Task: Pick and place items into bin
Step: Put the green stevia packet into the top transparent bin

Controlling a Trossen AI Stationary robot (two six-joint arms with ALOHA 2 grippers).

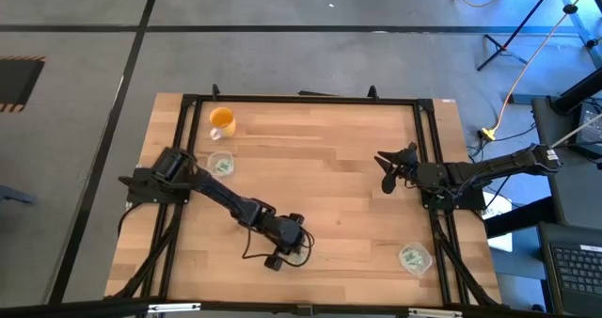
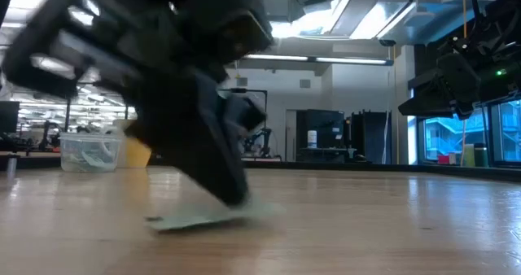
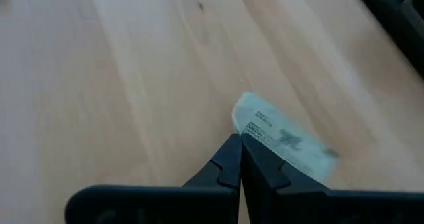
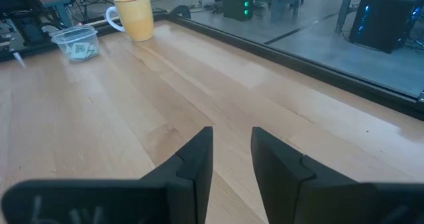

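Note:
One light green packet (image 3: 285, 139) is held just over the wood near the table's near edge, around the middle. It also shows in the low view as packet (image 2: 199, 218). My left gripper (image 3: 240, 143) holds it, fingers shut, and appears in the high view as left gripper (image 1: 290, 235), where it hides the packet. A clear bin (image 1: 221, 165) holding several packets stands by the orange cup (image 1: 222, 120). My right gripper (image 4: 232, 141) hovers open over the table's right side (image 1: 386, 172), touching nothing. My left gripper comes from above at a slant, and its shut fingertips (image 2: 234, 195) meet on the packet's near edge (image 3: 246, 128). It seems to be pinched only at the fingertips. The rest of the packet hangs just over the table.
A second clear bin (image 1: 414, 258) with packets sits near the table's near right corner. A black frame (image 1: 301, 99) runs around the tabletop. The first bin (image 4: 78, 44) and the cup (image 4: 134, 15) stand at the far left. Bare wood spans the middle.

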